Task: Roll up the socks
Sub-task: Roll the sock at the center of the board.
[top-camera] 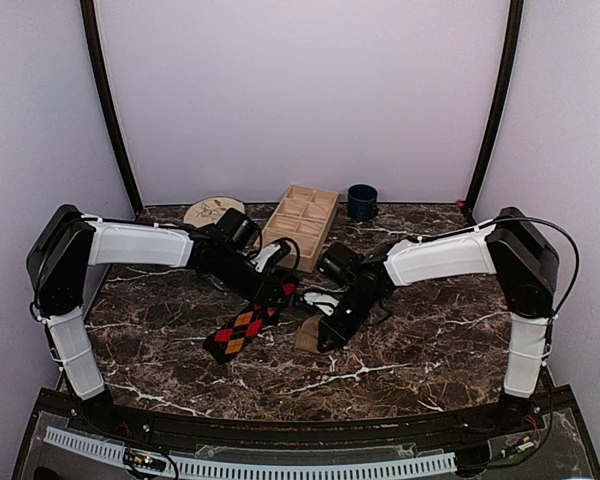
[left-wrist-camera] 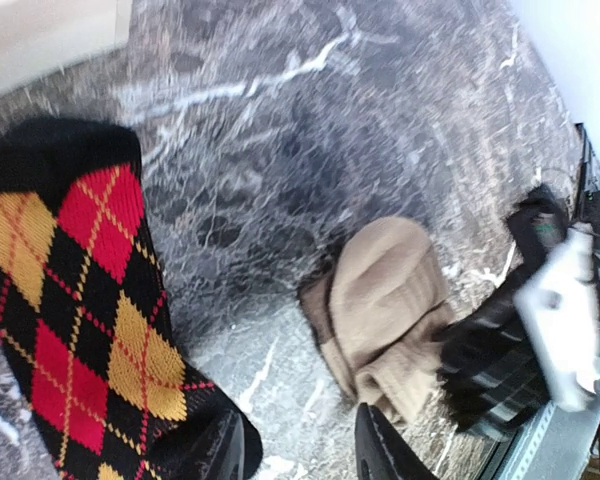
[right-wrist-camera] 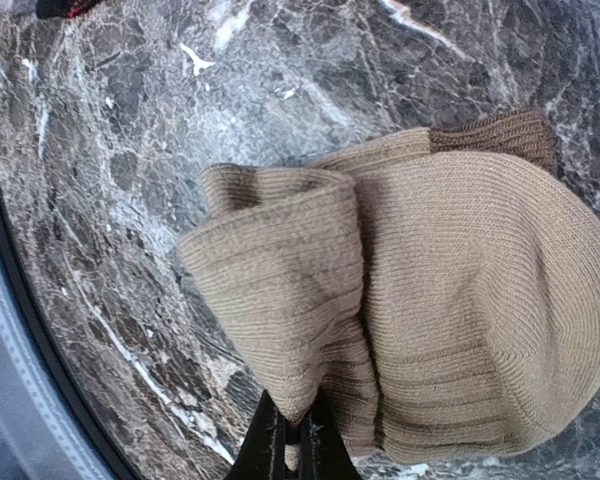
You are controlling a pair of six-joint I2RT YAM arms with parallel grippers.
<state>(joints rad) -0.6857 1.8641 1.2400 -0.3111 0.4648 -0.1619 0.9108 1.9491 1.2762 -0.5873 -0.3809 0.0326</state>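
Seen from above, my right arm [top-camera: 435, 258] and right pincer [top-camera: 330, 330] cover most of the tan sock [top-camera: 307, 338]; only a scrap of it shows. My left pincer [top-camera: 282, 290] hides the upper end of the argyle sock [top-camera: 238, 332], so I cannot tell whether I grip it. My left wrist view is mostly sharp. There the argyle sock runs off the left and bottom edges, and only my fingertips [left-wrist-camera: 380, 450] poke in at the bottom. In my right wrist view the tan sock is cut by the right edge, and the fold pinched in my right pincer hides the pads. A black-and-red scrap [right-wrist-camera: 60, 8] at the top edge shows too little to name.
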